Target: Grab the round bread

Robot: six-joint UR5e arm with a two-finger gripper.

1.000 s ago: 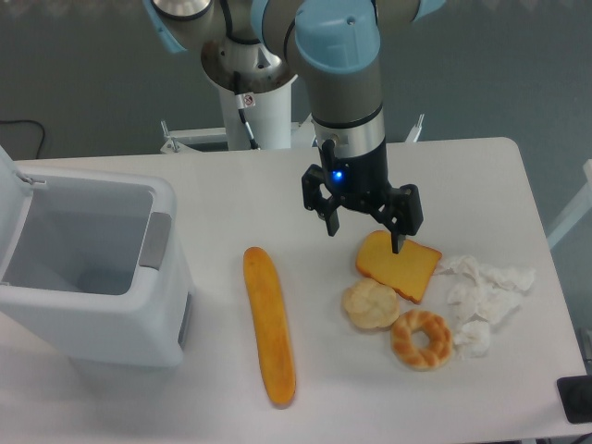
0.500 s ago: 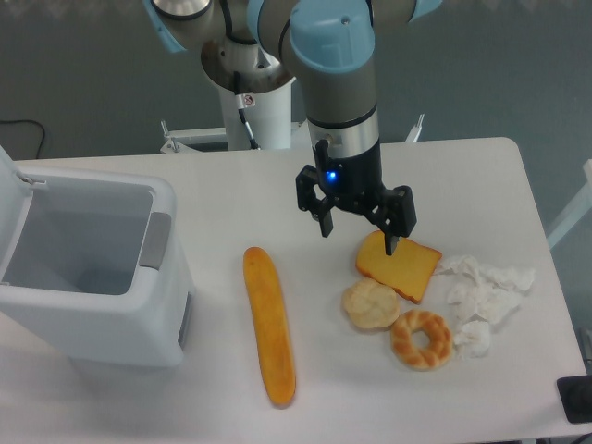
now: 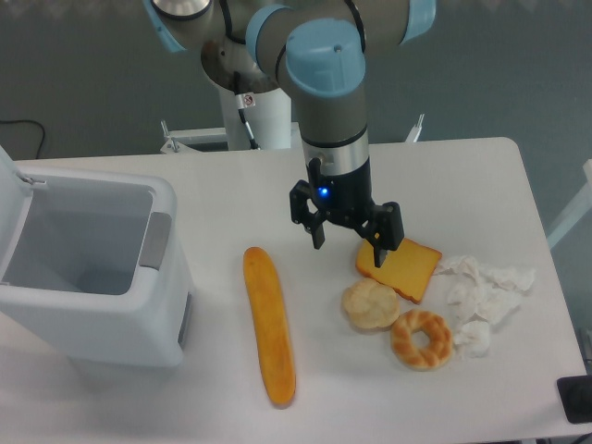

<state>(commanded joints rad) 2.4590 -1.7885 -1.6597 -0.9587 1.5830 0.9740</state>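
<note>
The hand (image 3: pixel 348 247) is seen hanging above the desk (image 3: pixel 231 194) with its 2 fingers spread wide and nothing held between them. A blue light is lit on its body. One fingertip (image 3: pixel 317 239) is seen over bare desk surface, and the other fingertip (image 3: pixel 378 258) is seen in front of the near-left edge of the toast slice (image 3: pixel 405 268).

The round bread (image 3: pixel 371 304) is found lying on the desk at about 5 o'clock from the hand, near it in the picture but not between the fingers. It is pale beige with a lumpy top. It is touched or nearly touched by the toast slice at its 1 o'clock and by the ring-shaped bread (image 3: pixel 422 339) at its 4 o'clock; whether the 3 truly touch cannot be told for certain.

A long baguette (image 3: pixel 268 324) is laid roughly lengthwise at 9 o'clock from the round bread, well apart from it. Crumpled white paper (image 3: pixel 483 298) is spread at 3 o'clock from the round bread, just beyond the toast slice and beside the ring-shaped bread.

A white bin (image 3: pixel 88 268) with its top open is placed at the left edge of the desk, at 9 o'clock from the baguette. The arm's base column (image 3: pixel 254 116) is seen behind the far edge of the desk, at 12 o'clock.
</note>
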